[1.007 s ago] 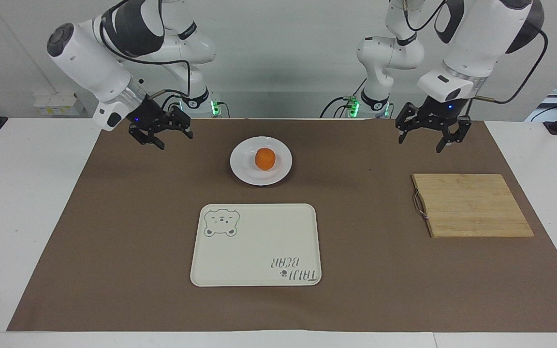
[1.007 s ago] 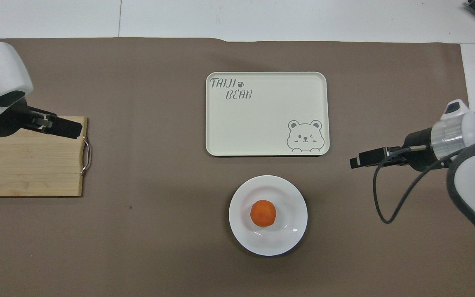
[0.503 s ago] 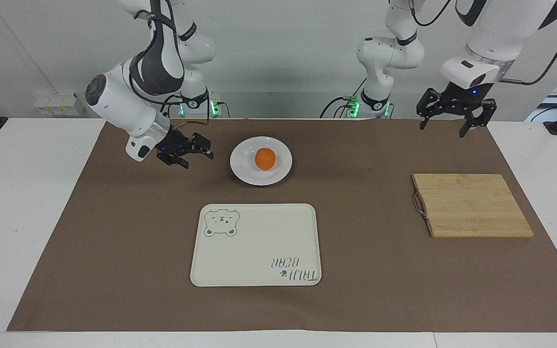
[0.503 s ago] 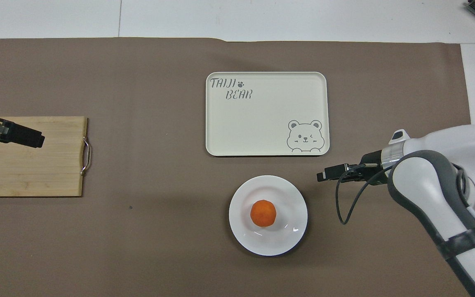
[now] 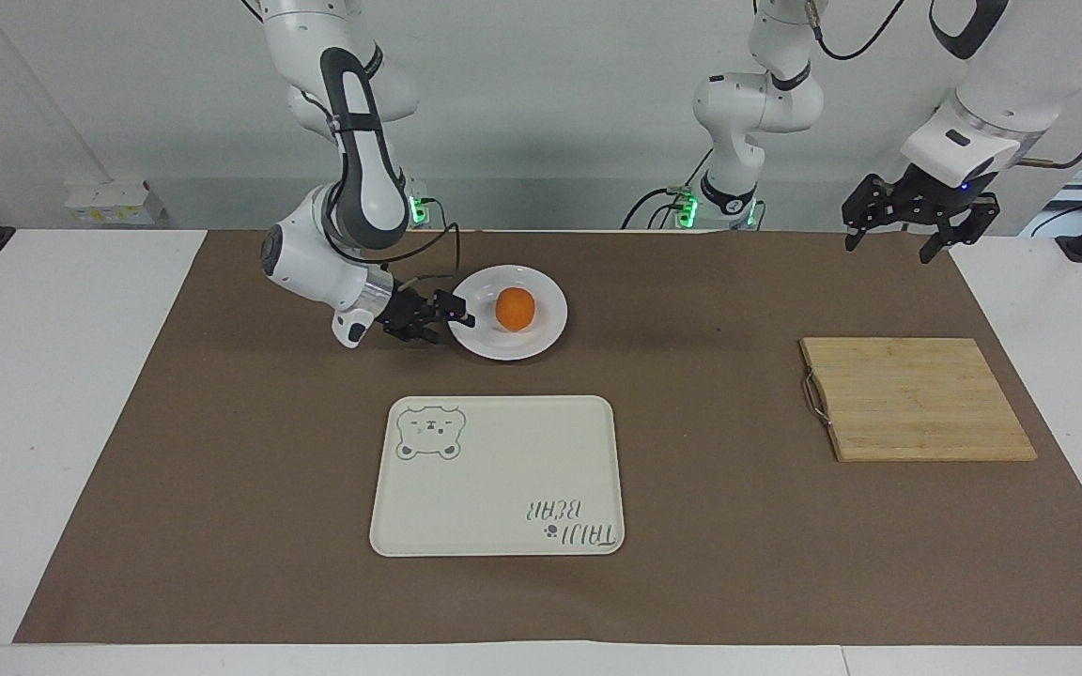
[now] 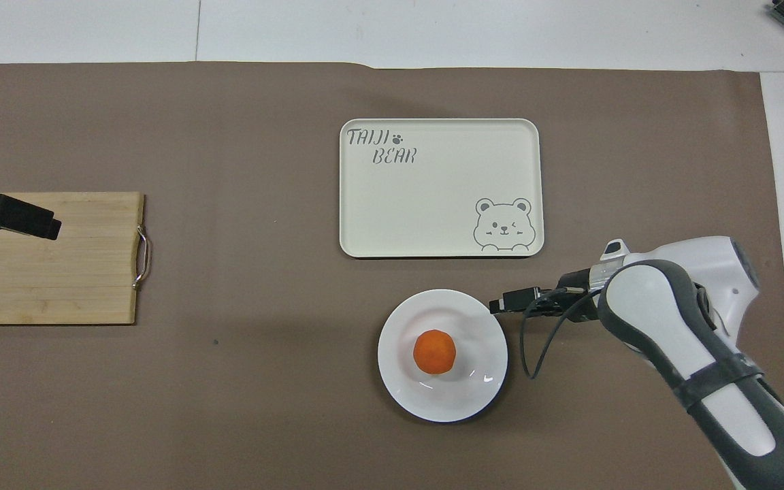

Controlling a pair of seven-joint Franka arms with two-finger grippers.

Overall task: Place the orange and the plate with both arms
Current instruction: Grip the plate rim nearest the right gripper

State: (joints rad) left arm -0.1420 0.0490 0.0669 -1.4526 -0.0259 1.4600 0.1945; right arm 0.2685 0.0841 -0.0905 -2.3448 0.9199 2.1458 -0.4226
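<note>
The orange [image 5: 515, 309] [image 6: 434, 352] rests in the middle of the white plate [image 5: 527, 344] [image 6: 461, 398], which lies on the brown mat near the robots. My right gripper [image 5: 456, 319] [image 6: 498, 305] is low and open. It points sideways at the plate's rim on the right arm's end, its tips level with the rim. Whether they touch the rim I cannot tell. My left gripper [image 5: 890, 246] [image 6: 47, 228] hangs open and empty, raised over the wooden cutting board's [image 5: 917, 399] [image 6: 58, 272] end of the table.
A cream rectangular tray [image 5: 498, 474] [image 6: 433, 204] with a bear drawing lies farther from the robots than the plate. The cutting board with a metal handle lies toward the left arm's end. A brown mat [image 5: 222, 451] covers the table.
My right gripper has swung down and across the mat to the plate's rim. My left gripper has drawn back toward its end of the table. Orange and plate have not moved.
</note>
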